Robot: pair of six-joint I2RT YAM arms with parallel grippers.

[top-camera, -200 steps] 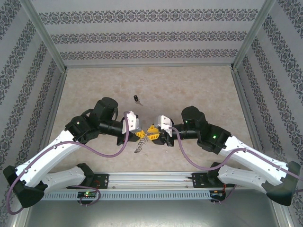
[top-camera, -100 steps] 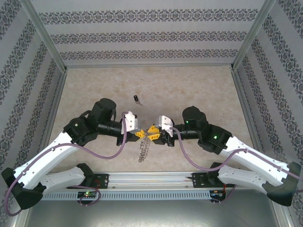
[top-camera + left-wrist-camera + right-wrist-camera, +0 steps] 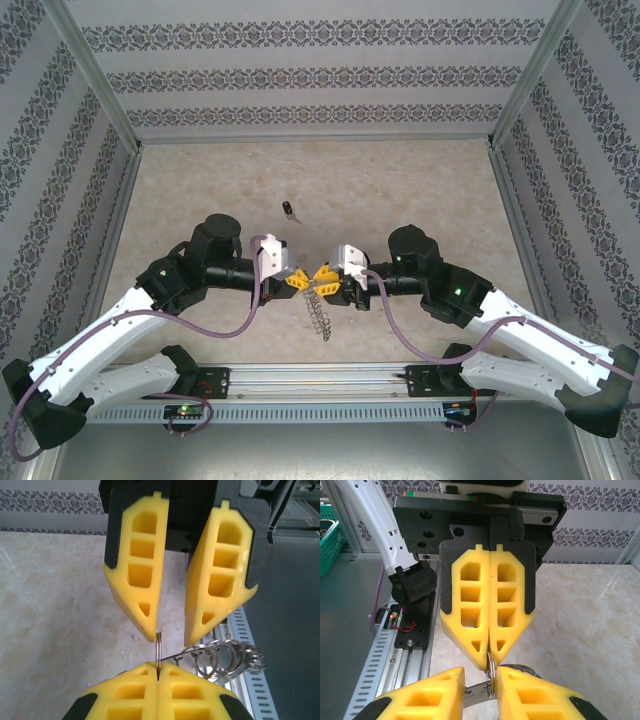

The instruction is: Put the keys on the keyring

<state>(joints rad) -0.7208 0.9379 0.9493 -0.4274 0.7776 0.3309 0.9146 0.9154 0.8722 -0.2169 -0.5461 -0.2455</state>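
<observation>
While the keyring (image 3: 158, 649) hangs between both arms: the step in hand looks like steadying and turning it in the air, ahead of any threading.
Left end effector (image 3: 158, 670): clenched on the edge of one thin wire ring, which stands edge-on between its pads.
Right end effector (image 3: 169, 637): released, its tips apart and straddling that same ring from the opposite side; one tip is touching or just beside the wire, not pinching it.
Wire loops (image 3: 225, 657): a cluster dangles below the pinch; it hangs clear of the surface (image 3: 200, 190).
Key (image 3: 289, 209): lies alone on the surface, farther from the bases, well apart from both end effectors and from the ring.
Doing it well: hold the left clamp firm so the ring cannot swivel; close the right only once the wire sits centred between its tips; avoid sideways tugs that could twist the loops.
Risk: the key is tiny, so picking it up flat may slip.
</observation>
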